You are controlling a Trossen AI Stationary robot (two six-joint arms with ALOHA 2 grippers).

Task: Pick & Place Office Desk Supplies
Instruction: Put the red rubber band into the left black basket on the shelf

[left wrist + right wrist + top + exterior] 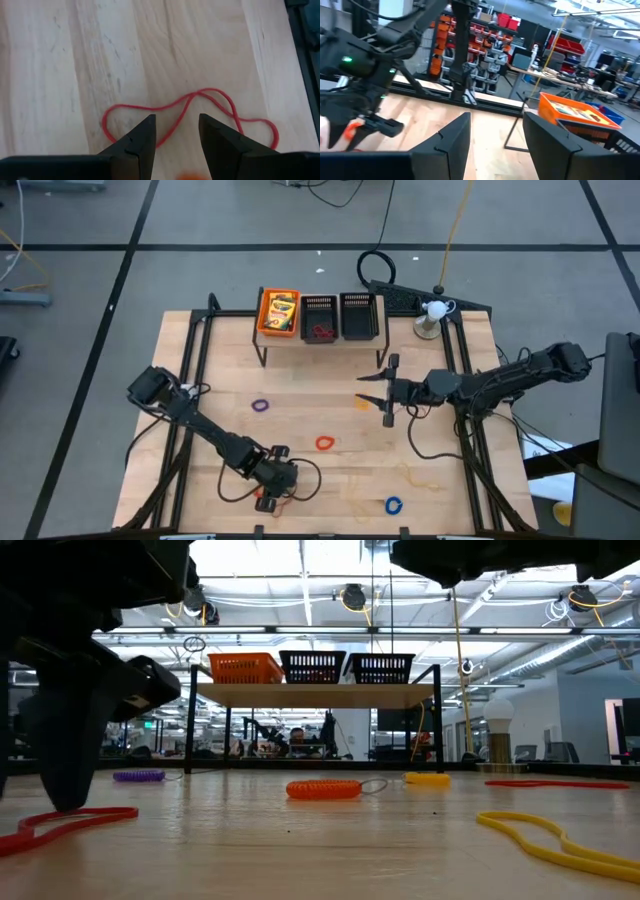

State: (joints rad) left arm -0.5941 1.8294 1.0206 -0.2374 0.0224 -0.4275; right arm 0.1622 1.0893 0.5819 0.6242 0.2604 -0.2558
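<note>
Already the card boxes (279,311) fill the orange bin (263,311), yet bands litter the desk (320,395): left gripper (177,132), open and empty, straddles the red band (190,112); right gripper (388,393) hovers open, empty.

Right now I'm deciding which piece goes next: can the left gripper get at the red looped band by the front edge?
Probably yes. The left gripper is open directly above the red looped band, with bare table around it and nothing lying between the fingers and the band.
</note>
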